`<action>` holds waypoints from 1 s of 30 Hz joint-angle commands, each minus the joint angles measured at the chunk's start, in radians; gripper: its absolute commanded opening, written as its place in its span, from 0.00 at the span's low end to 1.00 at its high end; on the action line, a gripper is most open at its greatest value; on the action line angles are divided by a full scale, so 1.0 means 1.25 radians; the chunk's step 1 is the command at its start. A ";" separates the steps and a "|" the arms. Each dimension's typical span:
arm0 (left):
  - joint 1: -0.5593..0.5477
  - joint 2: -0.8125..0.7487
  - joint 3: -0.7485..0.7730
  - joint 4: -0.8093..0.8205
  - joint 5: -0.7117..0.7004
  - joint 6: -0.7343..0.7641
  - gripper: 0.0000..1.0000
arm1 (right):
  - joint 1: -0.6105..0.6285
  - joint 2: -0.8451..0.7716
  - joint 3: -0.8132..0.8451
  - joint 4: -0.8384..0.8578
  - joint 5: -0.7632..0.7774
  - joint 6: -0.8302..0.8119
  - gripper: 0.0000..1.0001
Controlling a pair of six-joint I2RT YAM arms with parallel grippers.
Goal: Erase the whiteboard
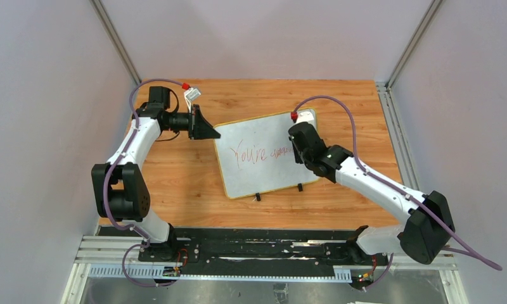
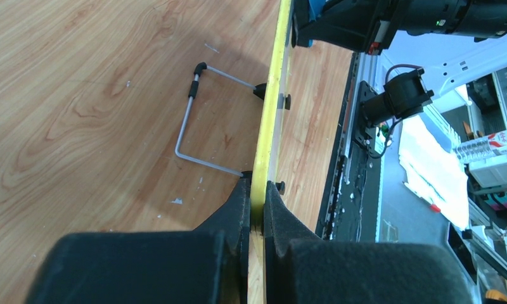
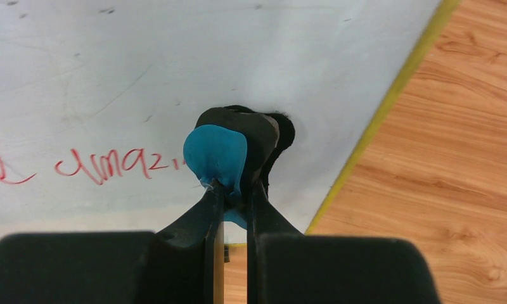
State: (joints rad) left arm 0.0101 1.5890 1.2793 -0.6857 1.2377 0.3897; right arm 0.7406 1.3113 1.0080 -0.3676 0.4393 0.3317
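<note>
One whiteboard (image 1: 263, 174), long axis left-right, clips (image 1: 258, 197) on near edge.

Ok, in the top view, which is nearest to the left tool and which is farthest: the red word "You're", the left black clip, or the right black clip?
1. red word "You're", on the whiteboard, just right of the left tool.
2. left black clip, on the whiteboard's near edge.
3. right black clip, farther right along that edge.
</note>
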 commanded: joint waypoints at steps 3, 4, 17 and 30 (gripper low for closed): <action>-0.004 -0.013 -0.006 -0.044 -0.116 0.058 0.00 | -0.054 -0.039 -0.012 0.002 0.068 -0.034 0.01; -0.004 -0.014 -0.007 -0.044 -0.117 0.058 0.00 | -0.058 -0.041 -0.012 0.002 0.068 -0.037 0.01; -0.004 -0.020 -0.008 -0.044 -0.124 0.053 0.00 | -0.048 0.006 -0.023 0.038 -0.089 -0.016 0.01; -0.004 -0.008 0.004 -0.044 -0.122 0.048 0.00 | 0.007 0.088 0.035 0.054 -0.113 -0.002 0.01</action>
State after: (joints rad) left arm 0.0139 1.5764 1.2793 -0.7155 1.2068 0.3908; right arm 0.7307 1.3689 1.0359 -0.3424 0.3580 0.2935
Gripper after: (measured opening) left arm 0.053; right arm 0.090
